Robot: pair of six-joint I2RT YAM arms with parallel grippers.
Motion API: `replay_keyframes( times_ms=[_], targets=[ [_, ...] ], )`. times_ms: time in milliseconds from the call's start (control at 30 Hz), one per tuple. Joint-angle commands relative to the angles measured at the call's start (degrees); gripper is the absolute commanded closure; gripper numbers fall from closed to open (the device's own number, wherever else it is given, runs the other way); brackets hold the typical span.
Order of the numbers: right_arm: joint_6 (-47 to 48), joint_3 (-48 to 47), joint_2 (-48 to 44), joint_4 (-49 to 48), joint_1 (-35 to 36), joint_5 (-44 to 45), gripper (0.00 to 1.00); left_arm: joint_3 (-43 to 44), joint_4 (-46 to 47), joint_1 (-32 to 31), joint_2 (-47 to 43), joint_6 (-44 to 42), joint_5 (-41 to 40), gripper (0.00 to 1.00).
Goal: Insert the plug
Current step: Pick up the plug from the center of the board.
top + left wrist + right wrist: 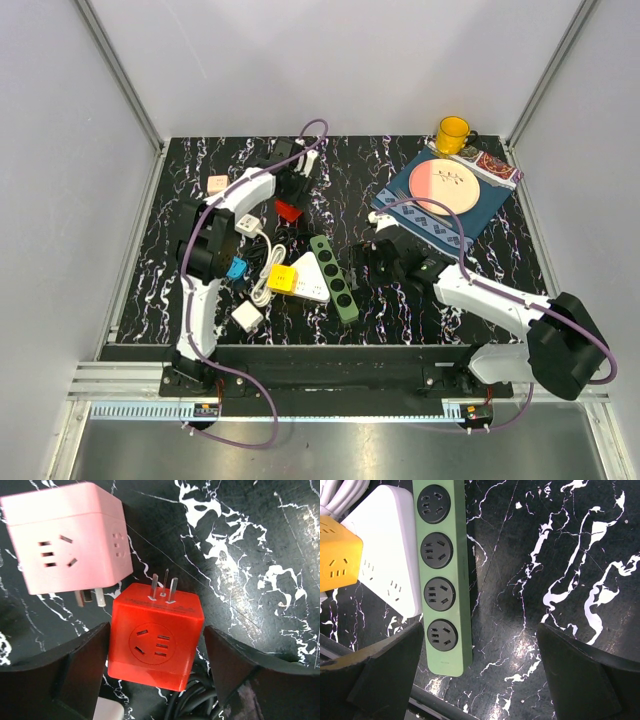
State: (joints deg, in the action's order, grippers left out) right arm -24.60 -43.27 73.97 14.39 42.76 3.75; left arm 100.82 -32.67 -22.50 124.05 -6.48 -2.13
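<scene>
Red cube plug (156,647), 3 prongs pointing sideways, lies flat; green 4-socket strip (463,580) lies apart.

Black white-veined marble tabletop (500,270). Left gripper (291,196) directly over red cube adapter (287,212), rear centre; jaws open. Pink cube adapter (217,184) further left, apart. Green power strip (335,280) lies diagonal at centre. White triangular power strip (311,280) against its left side, yellow cube adapter (280,280) beside that. Right gripper (370,265) just right of green strip. Yellow mug (452,133) and pink-cream plate (446,187) on blue cloth (425,228), rear right.
</scene>
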Motion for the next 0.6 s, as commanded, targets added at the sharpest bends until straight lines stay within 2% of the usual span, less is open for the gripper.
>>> replay_keyframes(
  times_ms=[0,100,200,267,333,367,433,467,533,567],
  targets=[
    [0.69,0.2,-0.76,-1.82,-0.66,-0.14,0.0,4.47,-3.8,0.18,2.24,-0.47,3.8,0.28],
    [0.87,0.03,-1.2,-1.91,-0.84,-0.14,0.0,5.53,-4.6,0.09,2.43,0.94,6.43,0.45],
    [0.78,0.02,-1.9,-1.91,-0.75,-0.06,0.0,5.71,-4.6,0.09,0.77,3.05,8.89,0.58],
    [0.78,0.11,-2.34,-1.91,-0.84,0.12,0.0,5.53,-4.6,0.18,-0.64,5.24,10.3,0.63],
    [0.61,0.2,-3.22,-1.82,-0.75,0.29,0.0,5.01,-4.6,0.09,-3.19,9.09,11.97,0.72],
    [0.61,0.2,-3.57,-1.91,-0.75,0.38,0.0,4.66,-4.6,0.18,-4.16,10.51,12.58,0.73],
    [0.69,0.03,-4.54,-1.82,-0.84,0.73,0.0,2.12,-3.03,0.18,-7.84,16.37,14.16,0.78],
    [0.87,-0.15,-4.89,-1.91,-0.84,0.91,0.0,-1.2,-1.89,0.18,-10.9,18.76,14.61,0.85],
    [1.13,-0.59,-5.94,-2.0,-0.75,1.52,0.0,-5.43,2.94,0.18,-14.52,26.21,16.19,0.91],
    [1.66,-1.2,-6.12,-2.09,-0.75,1.7,0.01,-10.24,4.96,0.18,-18.37,28.69,16.63,0.95]
  ],
)
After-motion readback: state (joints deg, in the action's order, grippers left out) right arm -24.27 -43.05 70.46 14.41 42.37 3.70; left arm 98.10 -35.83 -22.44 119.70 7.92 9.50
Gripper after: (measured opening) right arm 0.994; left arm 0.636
